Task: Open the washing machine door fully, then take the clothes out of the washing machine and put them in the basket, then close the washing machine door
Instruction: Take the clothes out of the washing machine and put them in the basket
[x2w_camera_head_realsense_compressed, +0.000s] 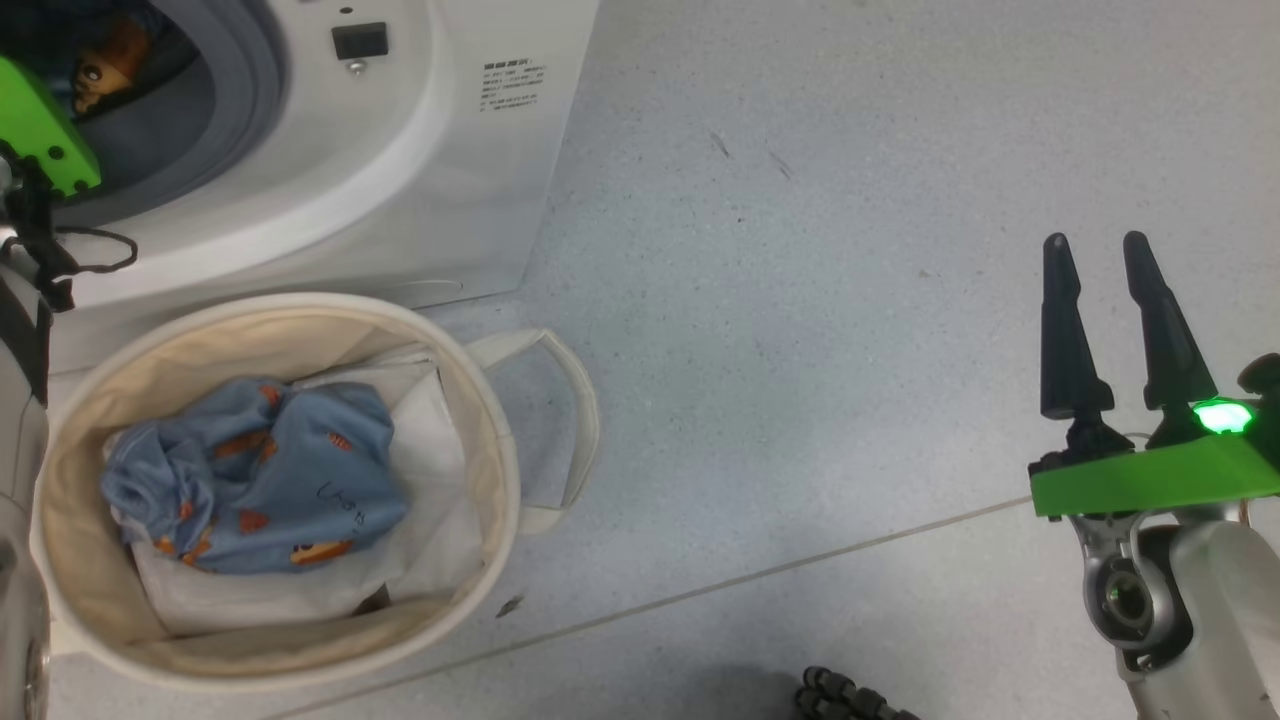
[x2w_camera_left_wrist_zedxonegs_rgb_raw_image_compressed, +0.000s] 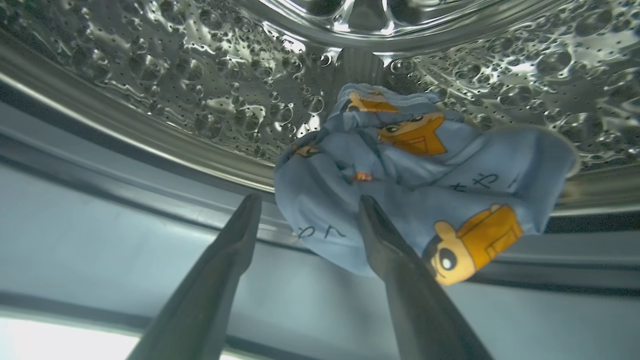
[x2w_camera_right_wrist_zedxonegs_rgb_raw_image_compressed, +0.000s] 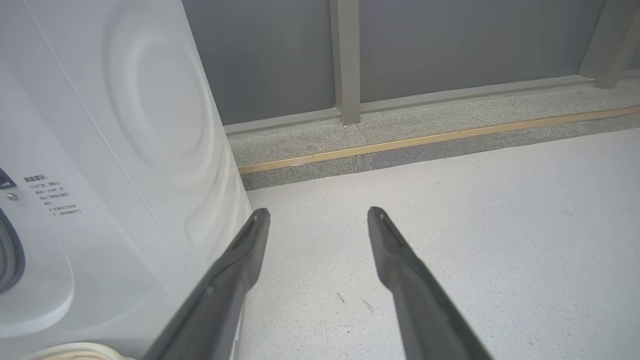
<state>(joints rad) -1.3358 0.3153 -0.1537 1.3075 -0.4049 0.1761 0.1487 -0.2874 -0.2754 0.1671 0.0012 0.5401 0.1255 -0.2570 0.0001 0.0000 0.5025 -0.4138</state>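
The washing machine (x2w_camera_head_realsense_compressed: 330, 150) stands with its round mouth uncovered, and the left arm (x2w_camera_head_realsense_compressed: 45, 135) reaches into it. The basket (x2w_camera_head_realsense_compressed: 500, 440) sits on the floor (x2w_camera_head_realsense_compressed: 800, 350) just in front of the machine. Inside it a crumpled blue garment (x2w_camera_head_realsense_compressed: 260, 480) lies on a white sheet (x2w_camera_head_realsense_compressed: 430, 470). Looking down from the head, a scrap of orange print shows deep in the opening.

The left wrist view tells more. A second blue garment (x2w_camera_left_wrist_zedxonegs_rgb_raw_image_compressed: 410, 190) with orange cartoon animals lies at the front edge of the shiny drum (x2w_camera_left_wrist_zedxonegs_rgb_raw_image_compressed: 175, 90), lapping toward the grey gasket (x2w_camera_left_wrist_zedxonegs_rgb_raw_image_compressed: 100, 225). The left gripper (x2w_camera_left_wrist_zedxonegs_rgb_raw_image_compressed: 310, 200) is spread wide and holds nothing. One finger overlaps the cloth, though I cannot tell if it touches.

The right gripper (x2w_camera_head_realsense_compressed: 1095, 240) hovers over the floor well off to the machine's right, fingers parted and empty. Its own wrist view adds the machine's side panel and a grey wall (x2w_camera_right_wrist_zedxonegs_rgb_raw_image_compressed: 450, 50) behind.
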